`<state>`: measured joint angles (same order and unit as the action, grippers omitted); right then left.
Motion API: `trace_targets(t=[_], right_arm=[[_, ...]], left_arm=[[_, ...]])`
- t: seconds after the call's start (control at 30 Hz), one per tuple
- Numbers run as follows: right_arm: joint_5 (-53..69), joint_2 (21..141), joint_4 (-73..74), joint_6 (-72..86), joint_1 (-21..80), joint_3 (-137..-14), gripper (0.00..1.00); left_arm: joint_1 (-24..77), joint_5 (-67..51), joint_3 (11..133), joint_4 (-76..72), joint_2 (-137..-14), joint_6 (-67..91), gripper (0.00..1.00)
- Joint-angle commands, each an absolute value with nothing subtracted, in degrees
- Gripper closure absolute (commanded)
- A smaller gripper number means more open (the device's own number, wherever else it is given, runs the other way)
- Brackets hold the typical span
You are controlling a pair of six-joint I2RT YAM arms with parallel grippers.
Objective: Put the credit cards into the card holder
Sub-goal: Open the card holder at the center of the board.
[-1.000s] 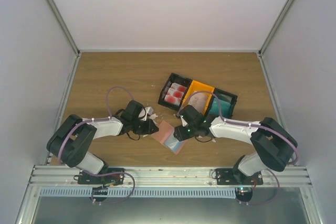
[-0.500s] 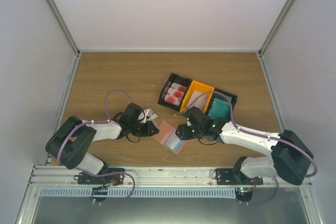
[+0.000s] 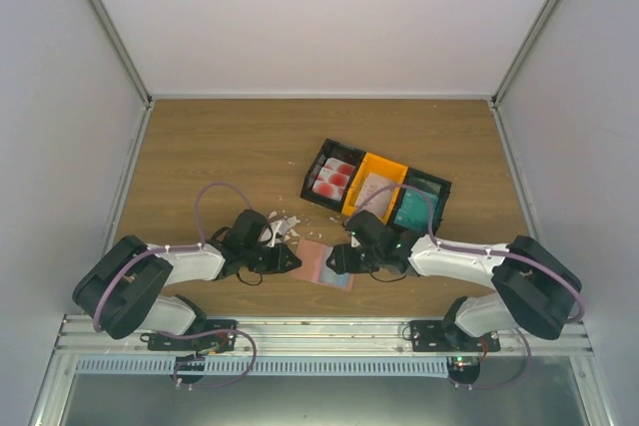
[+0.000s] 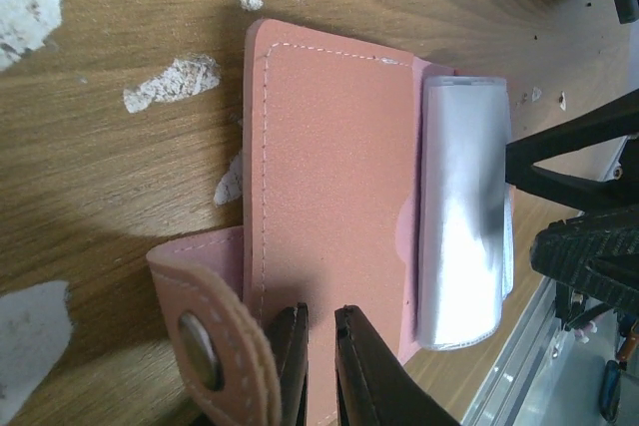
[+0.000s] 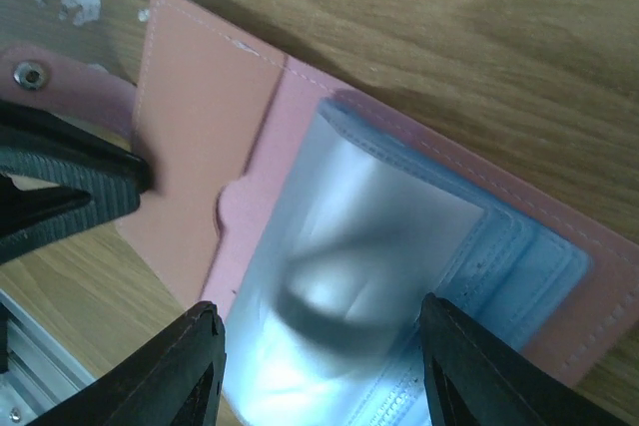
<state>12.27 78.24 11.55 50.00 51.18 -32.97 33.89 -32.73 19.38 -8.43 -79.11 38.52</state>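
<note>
Salmon-pink card holder (image 3: 321,262), just one, lies open near the front edge. The left gripper (image 4: 319,314) rests its parted fingertips on its pink cover, while the right gripper (image 5: 319,308) stands spread over its clear sleeves (image 5: 379,246). Farther right, three bins (image 3: 391,164) hold the credit cards (image 3: 334,179), red-marked and teal.

card holder (image 3: 326,264): flat on table (image 3: 220,137); between left end effector (image 3: 293,260), right end effector (image 3: 337,258)

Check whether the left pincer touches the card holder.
Touching. The left wrist view shows the left pincer resting on the card holder, its parted fingertips on the pink cover.
</note>
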Motion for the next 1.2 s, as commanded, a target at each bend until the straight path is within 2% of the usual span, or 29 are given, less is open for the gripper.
trace_targets(t=[0.0, 0.47, 0.93, 1.17], right_arm=[[14.16, 81.42, 6.73, 51.63, 51.61, -32.79, 0.46], [18.71, 84.52, -5.06, 52.29, 51.6, -33.61, 0.45], [21.65, 84.69, -10.89, 52.17, 51.59, -32.26, 0.37], [25.3, 86.09, -17.13, 50.75, 51.59, -31.95, 0.32]], left_arm=[[34.62, -31.77, 17.84, -6.52, -79.42, 38.98, 0.87], [35.15, -31.32, 17.91, -7.05, -79.46, 39.05, 0.87], [35.23, -31.04, 18.74, -6.05, -79.42, 38.75, 0.87], [35.23, -28.28, 18.98, -4.0, -75.41, 38.84, 0.9]])
